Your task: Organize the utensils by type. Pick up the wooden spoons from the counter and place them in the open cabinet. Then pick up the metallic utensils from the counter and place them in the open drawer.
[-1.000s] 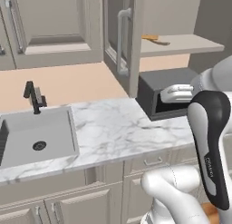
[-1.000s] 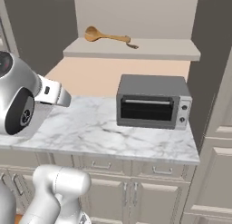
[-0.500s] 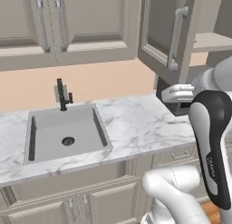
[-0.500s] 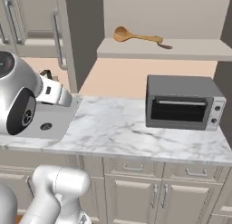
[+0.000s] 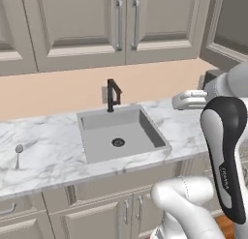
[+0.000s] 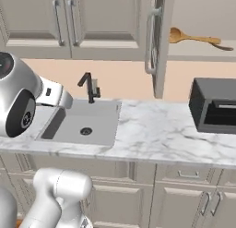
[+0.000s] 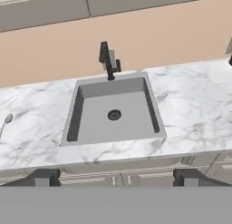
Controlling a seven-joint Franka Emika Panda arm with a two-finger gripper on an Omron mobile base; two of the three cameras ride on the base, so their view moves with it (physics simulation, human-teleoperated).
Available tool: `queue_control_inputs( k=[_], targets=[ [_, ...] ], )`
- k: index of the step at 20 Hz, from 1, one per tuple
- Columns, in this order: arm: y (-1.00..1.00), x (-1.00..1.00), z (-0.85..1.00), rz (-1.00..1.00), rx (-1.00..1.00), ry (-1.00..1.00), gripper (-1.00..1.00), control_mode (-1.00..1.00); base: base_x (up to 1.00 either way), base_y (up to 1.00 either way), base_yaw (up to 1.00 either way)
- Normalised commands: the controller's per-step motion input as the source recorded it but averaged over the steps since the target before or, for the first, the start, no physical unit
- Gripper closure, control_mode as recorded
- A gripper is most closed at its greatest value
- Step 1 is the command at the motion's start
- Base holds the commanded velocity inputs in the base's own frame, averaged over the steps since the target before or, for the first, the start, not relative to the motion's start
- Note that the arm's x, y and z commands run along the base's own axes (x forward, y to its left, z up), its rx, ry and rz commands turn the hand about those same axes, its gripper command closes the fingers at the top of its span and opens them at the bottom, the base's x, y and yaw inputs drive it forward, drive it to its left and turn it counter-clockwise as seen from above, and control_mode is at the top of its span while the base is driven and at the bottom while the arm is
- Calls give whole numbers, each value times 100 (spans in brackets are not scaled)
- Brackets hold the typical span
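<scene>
From my remote station I see the pincer [image 7: 113, 177] with its jaws spread wide and nothing between them, hanging over the front edge of the marble desk [image 7: 190, 105] and facing the sink [image 7: 113, 110]; the dark faucet [image 7: 108, 60] stands at the sink's back rim; a silver-grey spoon [image 5: 18, 155] lies on the desk well left of the sink, bowl toward the wall, and shows again at the left edge of the hand view [image 7: 5, 121]; the large wooden spoon [image 6: 193, 38] rests on the shelf of the open cabinet [image 6: 203, 56], beside its open door [image 6: 156, 42]; a dark toaster oven [image 6: 214, 111] sits on the desk below that shelf.
</scene>
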Motion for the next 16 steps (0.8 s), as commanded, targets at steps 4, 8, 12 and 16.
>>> queue_control_inputs(
  k=[4, 8, 12, 16],
  targets=[
    [0, 0, 0, 0, 0, 0, -100, 100, 6, 86, 0],
    [0, 0, 0, 0, 0, 0, -100, 100, 17, 87, 0],
    [0, 0, 0, 0, 0, 0, -100, 100, 26, 76, 0],
    [0, 0, 0, 0, 0, 0, -100, 100, 31, 66, 0]
  ],
)
